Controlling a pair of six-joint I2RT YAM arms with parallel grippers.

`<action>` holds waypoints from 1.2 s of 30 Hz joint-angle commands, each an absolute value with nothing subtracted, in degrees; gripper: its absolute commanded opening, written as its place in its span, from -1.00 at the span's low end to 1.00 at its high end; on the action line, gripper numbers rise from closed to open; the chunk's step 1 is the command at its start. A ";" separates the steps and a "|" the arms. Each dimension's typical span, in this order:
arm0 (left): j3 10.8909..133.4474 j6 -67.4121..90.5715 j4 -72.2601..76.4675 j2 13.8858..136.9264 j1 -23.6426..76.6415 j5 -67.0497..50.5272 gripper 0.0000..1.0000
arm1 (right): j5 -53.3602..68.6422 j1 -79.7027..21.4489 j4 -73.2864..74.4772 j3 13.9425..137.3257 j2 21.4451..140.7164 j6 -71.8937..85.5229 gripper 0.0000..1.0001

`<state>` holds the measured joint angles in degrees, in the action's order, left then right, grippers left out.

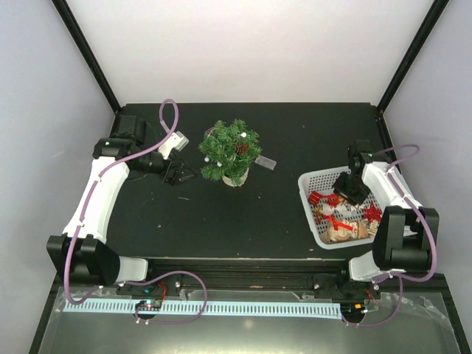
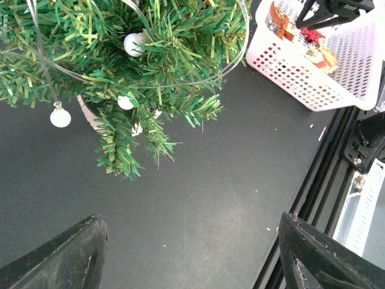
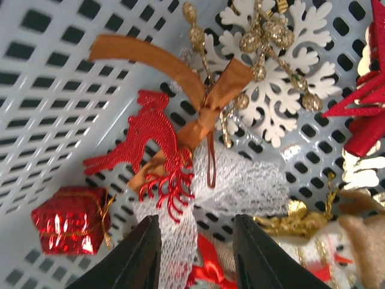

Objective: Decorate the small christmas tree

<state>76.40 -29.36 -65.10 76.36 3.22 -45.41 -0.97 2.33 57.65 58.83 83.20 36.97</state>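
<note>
The left fingers (image 2: 66, 259) are spread wide with only bare counter (image 2: 198, 192) between them, near the small christmas tree (image 2: 150, 60); the tree stands in its white pot (image 1: 236, 179) near the middle of the counter, well left of the white basket (image 1: 313, 215); the right fingers (image 3: 141, 259) are down inside the basket, a narrow gap apart over white mesh (image 3: 240, 180), pinching nothing visibly; only the right wrist view shows the ornaments plainly: a red reindeer (image 3: 147, 135), a white snowflake (image 3: 283, 90), a red gift box (image 3: 72, 220); the left wrist view shows white baubles (image 2: 60, 115) and a clear wire (image 2: 198, 78) on the branches.
</note>
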 commanded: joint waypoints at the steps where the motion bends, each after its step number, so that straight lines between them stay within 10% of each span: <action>1: 76.58 -31.10 -65.80 75.44 3.25 -45.70 0.55 | -1.49 3.90 53.37 60.04 86.84 37.20 -0.31; 36: 77.77 -31.82 -66.59 76.16 2.49 -42.11 0.55 | -2.60 6.69 48.58 59.65 93.52 33.45 -0.74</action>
